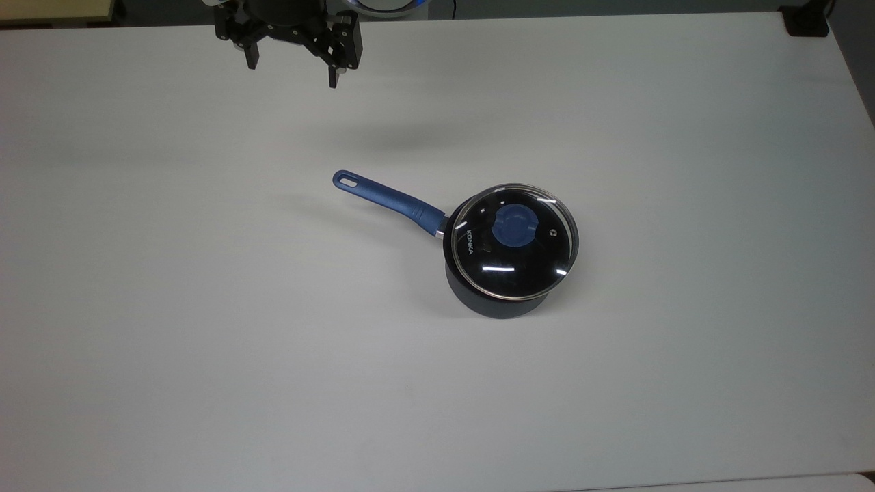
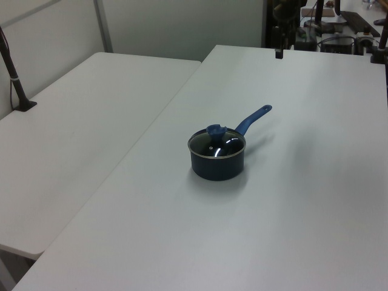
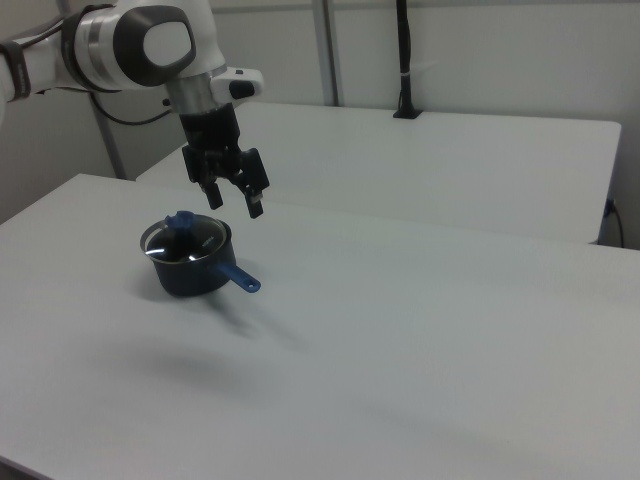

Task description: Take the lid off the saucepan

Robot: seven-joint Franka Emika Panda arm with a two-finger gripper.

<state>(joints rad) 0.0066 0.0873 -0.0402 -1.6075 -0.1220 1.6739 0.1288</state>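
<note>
Saucepan (image 1: 502, 297): mid-tabletop (image 1: 205, 307), lid (image 1: 514, 240) seated on it, blue handle (image 1: 389, 199) pointing to the top view's upper left. End effector (image 1: 292, 75): raised, fingers spread wide, empty, well apart beyond the handle's end. "KONKA" lettering legible in the top view; arm (image 3: 140, 45) visible in the right view.

Dark saucepan (image 1: 502, 301) upright on white table (image 1: 205, 307), long blue handle (image 1: 393, 198) pointing toward the top view's upper left. Glass lid (image 1: 514, 240) seated flat on the rim, blue knob (image 1: 514, 226) centred, "KONKA" lettering visible.
</note>
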